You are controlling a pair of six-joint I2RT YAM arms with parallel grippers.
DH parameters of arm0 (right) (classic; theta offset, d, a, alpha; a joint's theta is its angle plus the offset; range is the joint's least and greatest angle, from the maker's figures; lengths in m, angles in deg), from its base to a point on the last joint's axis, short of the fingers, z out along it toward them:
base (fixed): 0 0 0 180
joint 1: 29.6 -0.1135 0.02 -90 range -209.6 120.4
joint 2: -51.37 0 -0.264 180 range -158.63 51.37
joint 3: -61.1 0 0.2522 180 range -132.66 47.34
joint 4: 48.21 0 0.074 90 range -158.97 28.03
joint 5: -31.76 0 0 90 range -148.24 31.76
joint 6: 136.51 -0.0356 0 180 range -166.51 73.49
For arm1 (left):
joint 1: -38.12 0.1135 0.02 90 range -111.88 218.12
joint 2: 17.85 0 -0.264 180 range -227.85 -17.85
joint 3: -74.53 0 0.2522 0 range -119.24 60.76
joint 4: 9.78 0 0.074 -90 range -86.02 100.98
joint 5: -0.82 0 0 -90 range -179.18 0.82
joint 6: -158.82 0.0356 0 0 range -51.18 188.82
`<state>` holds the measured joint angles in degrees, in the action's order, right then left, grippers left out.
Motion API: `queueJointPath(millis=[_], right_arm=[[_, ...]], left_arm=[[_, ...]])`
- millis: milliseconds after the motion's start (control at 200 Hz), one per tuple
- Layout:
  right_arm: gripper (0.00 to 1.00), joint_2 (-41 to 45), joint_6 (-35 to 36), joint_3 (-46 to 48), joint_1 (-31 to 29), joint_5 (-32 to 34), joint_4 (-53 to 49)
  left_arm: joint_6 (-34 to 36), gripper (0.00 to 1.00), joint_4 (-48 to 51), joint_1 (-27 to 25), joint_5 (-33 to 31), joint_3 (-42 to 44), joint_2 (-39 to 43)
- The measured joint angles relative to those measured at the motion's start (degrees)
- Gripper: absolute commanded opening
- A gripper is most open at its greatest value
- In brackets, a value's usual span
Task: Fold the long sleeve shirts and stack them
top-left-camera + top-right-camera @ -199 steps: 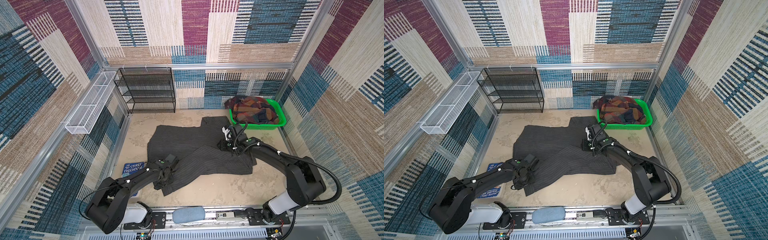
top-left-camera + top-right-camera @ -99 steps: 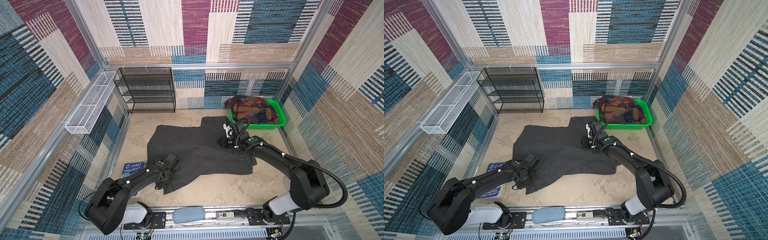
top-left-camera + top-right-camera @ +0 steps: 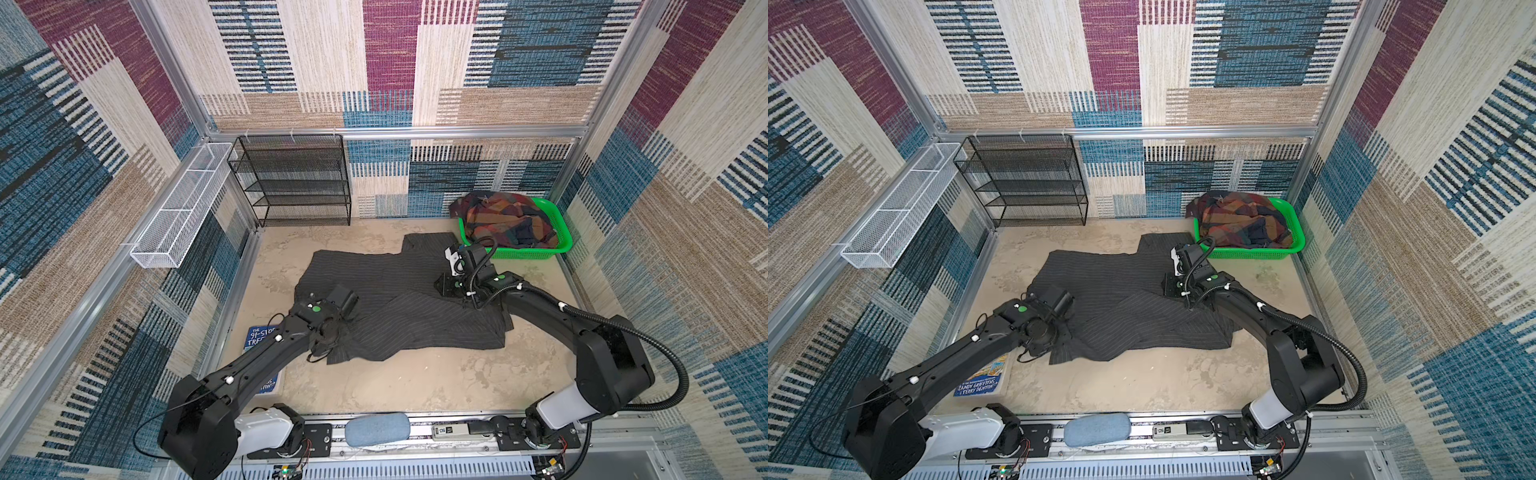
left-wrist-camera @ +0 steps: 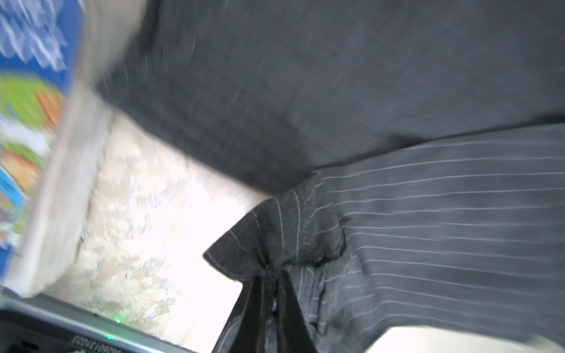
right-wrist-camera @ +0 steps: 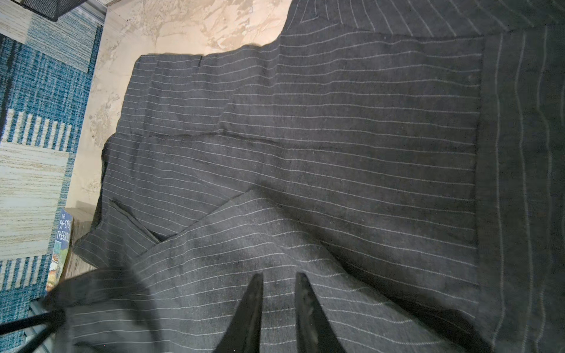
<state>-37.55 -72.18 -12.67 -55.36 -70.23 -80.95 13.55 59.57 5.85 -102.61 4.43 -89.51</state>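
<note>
On the left side of the table (image 3: 415, 386), the left arm (image 3: 257, 363) stretches out low from its base, and its wrist bends down over the near corner of the grey striped shirt (image 3: 399, 299). Both top views hide the fingers under the wrist. Only the left wrist view shows them: the left gripper (image 4: 273, 276) is squeezed tight on a bunched bit of the shirt's edge. Just beside this gripper lies a blue book (image 4: 27, 107), blurry here but clear in both top views. The rest of the shirt lies spread out between the two grippers. Over on the right, the right arm (image 3: 540, 308) bends at the elbow and reaches in toward the middle, wrist tipped down onto the shirt. The right wrist view shows the right gripper (image 5: 278, 276) with its black fingers (image 5: 249, 308) a small gap apart, tips at the cloth; I cannot tell if they pinch it. Just past this gripper, seen only in the top views, the plaid shirt (image 3: 507, 220) sits crumpled in a green basket (image 3: 540, 252).
</note>
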Motion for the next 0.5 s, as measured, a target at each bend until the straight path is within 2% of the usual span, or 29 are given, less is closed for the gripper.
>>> queueJointPath(millis=[110,240,376,501], right_arm=[[0.23,-1.9,0.0,0.0,0.0,0.0,1.1],[0.23,-4.6,0.3,-0.4,0.1,0.0,2.4],[0.23,-7.7,0.3,-1.2,0.4,0.1,3.3],[0.22,-9.7,0.2,-1.2,0.8,0.3,4.3]], left_arm=[[4.2,0.00,4.1,0.0,-1.7,-8.7,-1.2],[10.2,0.00,6.1,0.7,-4.4,-15.0,-5.2],[16.2,0.00,6.7,4.0,-7.4,-18.6,-8.5],[20.7,0.00,4.3,7.0,-9.1,-16.3,-8.2]])
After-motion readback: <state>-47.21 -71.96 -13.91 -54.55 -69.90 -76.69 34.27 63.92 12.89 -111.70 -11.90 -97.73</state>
